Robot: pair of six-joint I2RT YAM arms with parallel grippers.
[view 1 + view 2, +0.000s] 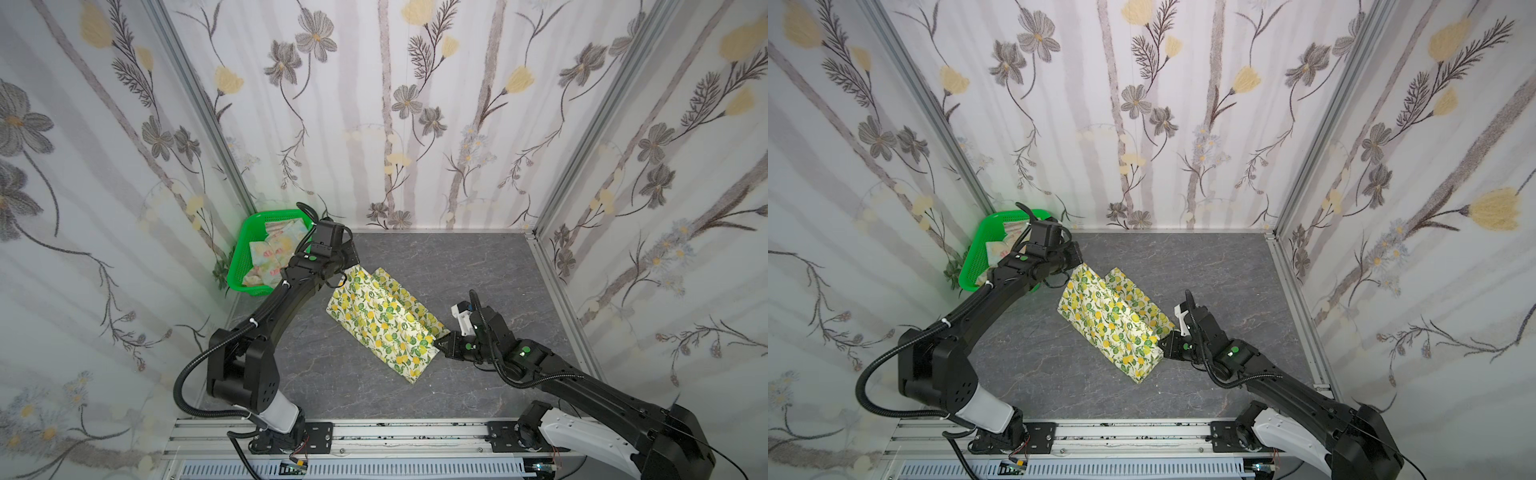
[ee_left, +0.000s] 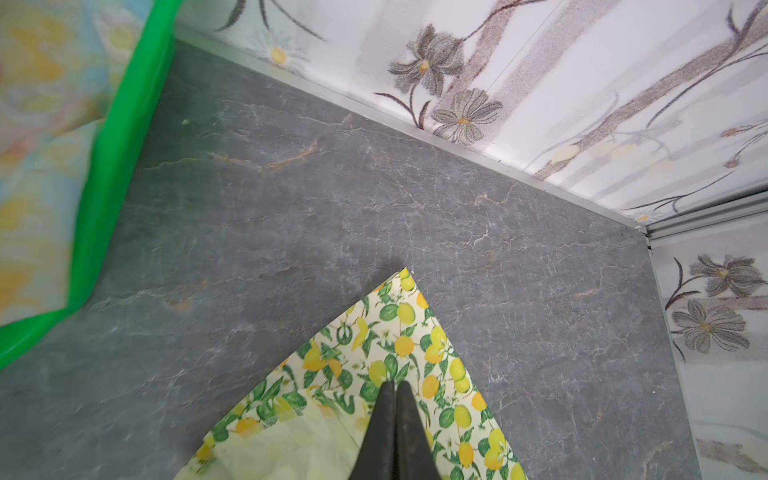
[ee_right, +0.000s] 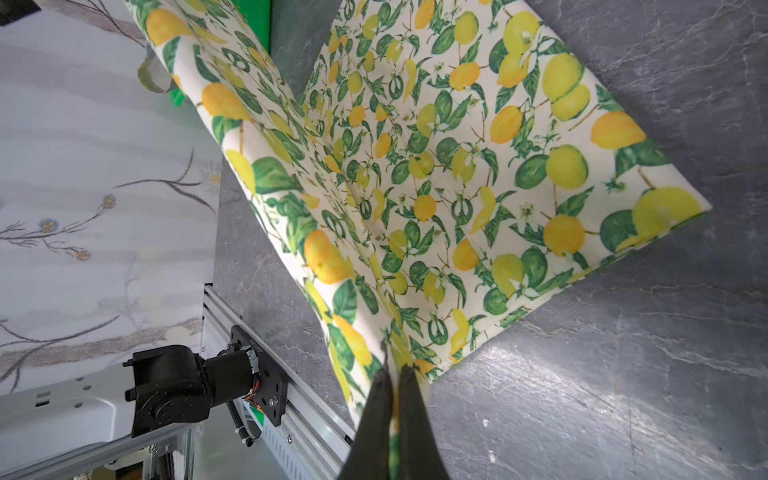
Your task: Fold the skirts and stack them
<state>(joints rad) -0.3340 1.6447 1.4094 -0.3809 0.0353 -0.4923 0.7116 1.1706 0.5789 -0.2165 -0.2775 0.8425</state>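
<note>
On the grey desk [image 1: 478, 270], the lemon-print skirt [image 1: 382, 324] lies partly folded, left fingers [image 2: 380, 436] and right fingers [image 3: 374, 424] each pinching a corner.

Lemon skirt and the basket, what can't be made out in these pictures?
Pastel skirt in the green basket: both top views, near part hidden by the left arm; left wrist view, blurred and cut by the edge.
Left claw: both top views, tips hidden under its own wrist.
Lemon skirt: every view, layers under the raised fold hidden by the cloth itself.
</note>
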